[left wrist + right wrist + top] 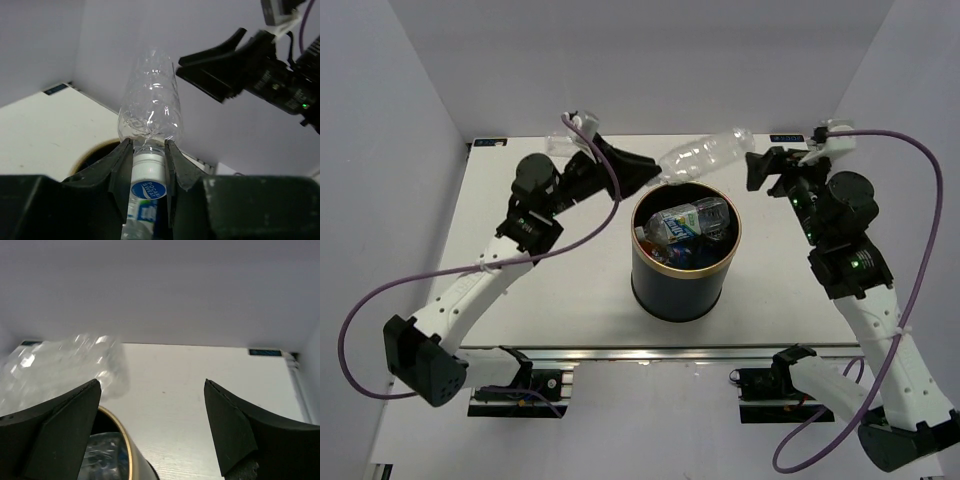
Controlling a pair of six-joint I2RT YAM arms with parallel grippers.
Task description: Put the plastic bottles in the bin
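My left gripper (pixel 653 171) is shut on the neck of a clear crinkly plastic bottle (pixel 705 152) and holds it level over the far rim of the dark bin (pixel 680 288). In the left wrist view the fingers (pixel 120 165) clamp the neck just above its white, blue-topped cap (pixel 148 176). Several bottles (pixel 690 222) lie inside the bin, some with blue labels. My right gripper (pixel 753 170) is open and empty at the bottle's far end, apart from it. The right wrist view shows the bottle (pixel 60 367) blurred at left, the bin's gold rim (pixel 123 442), and the open gripper (pixel 152 385).
The bin stands mid-table on the white tabletop (pixel 550 300). White walls enclose the back and both sides. Purple cables (pixel 380 290) loop off both arms. The right gripper (pixel 180 66) shows close to the held bottle in the left wrist view.
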